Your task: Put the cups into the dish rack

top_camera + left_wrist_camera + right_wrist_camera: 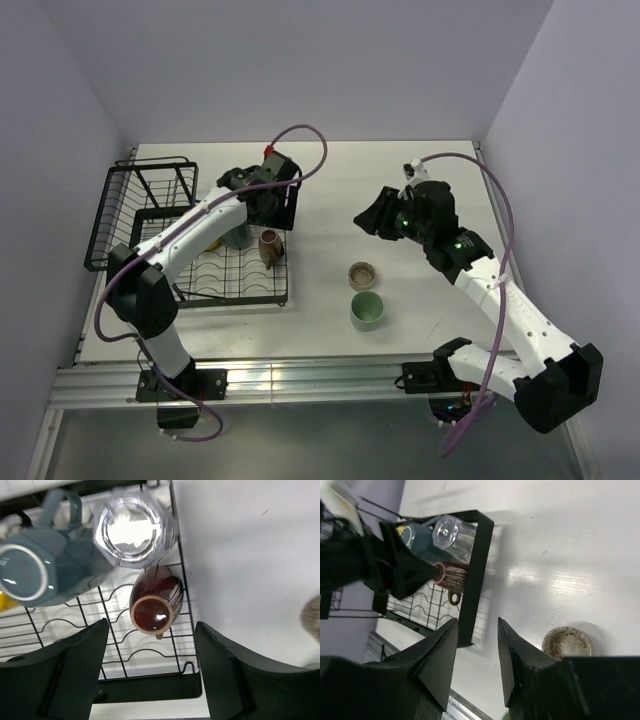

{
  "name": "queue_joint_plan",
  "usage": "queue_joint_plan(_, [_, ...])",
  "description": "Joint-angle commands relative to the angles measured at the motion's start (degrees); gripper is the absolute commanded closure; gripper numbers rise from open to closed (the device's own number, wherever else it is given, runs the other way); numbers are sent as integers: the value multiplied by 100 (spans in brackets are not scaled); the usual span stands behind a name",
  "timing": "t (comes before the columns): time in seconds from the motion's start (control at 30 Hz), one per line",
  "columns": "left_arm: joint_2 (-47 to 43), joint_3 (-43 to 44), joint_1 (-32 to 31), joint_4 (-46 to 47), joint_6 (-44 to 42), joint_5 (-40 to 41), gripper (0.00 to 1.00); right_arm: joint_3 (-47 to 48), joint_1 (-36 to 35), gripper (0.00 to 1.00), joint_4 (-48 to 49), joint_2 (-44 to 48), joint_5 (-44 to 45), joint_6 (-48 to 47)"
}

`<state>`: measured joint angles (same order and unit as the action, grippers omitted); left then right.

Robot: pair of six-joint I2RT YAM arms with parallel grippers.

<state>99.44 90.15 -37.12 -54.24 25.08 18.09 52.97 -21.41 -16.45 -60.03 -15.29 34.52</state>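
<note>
Fingers of the left gripper stand well apart and hold nothing. In the left wrist view a dark brown mug lies below the gap between them, with open space on both sides. Contact with either finger is not visible.

The left arm reaches from its base diagonally over the dish rack, with the wrist pointing down over the rack's right edge.

The right gripper is also spread and empty. It hovers above the table, beyond the beige cup, right of the rack. The right arm extends forward and left, with its wrist tipped toward the rack.

The dark brown mug stands on the flat grid at the right edge of the rack. Its long axis is near vertical and one round end faces up. Whether that end is mouth or base cannot be told. Its small handle points toward the near edge of the rack.

The clear glass stands just beyond the mug. The grey mug is just beside the glass on the left. The yellow mug shows only as a sliver.

The beige cup and the pale green tumbler stand on the table right of the rack, mouths up, near each other.
</note>
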Motion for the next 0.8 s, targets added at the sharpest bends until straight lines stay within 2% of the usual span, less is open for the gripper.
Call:
queue_joint_plan(0.0, [-539,608,-23,-148,-100,143,24,555,-817,55,-734,175,955,-235])
queue_joint_plan(0.03, [-635,766,-14,-183,-109,125,23,583,-1021,55,-850,202,1419,-192])
queue_joint_plan(0.13, [-828,1012,-23,-227,-126,55,23,504,-1760,54,-1193,316,1879,27])
queue_joint_plan(0.2, [-1022,1066,-23,-184,-126,20,23,347,-2233,55,-1526,404,2520,116])
queue_joint_plan(0.27, [-1172,1066,-23,-105,-126,-33,22,214,-2428,55,-1721,526,2880,309])
queue_joint_plan(0.47, [-1612,1101,-32,115,-153,-244,21,-199,-3255,55,-2353,896,3558,906])
queue_joint_plan(0.67, [-1682,1233,-32,115,-161,-279,20,-357,-3974,55,-2661,792,4024,1355])
queue_joint_plan(0.77, [-1726,1198,-23,124,-161,-279,21,-384,-4117,54,-2899,616,4253,1540])
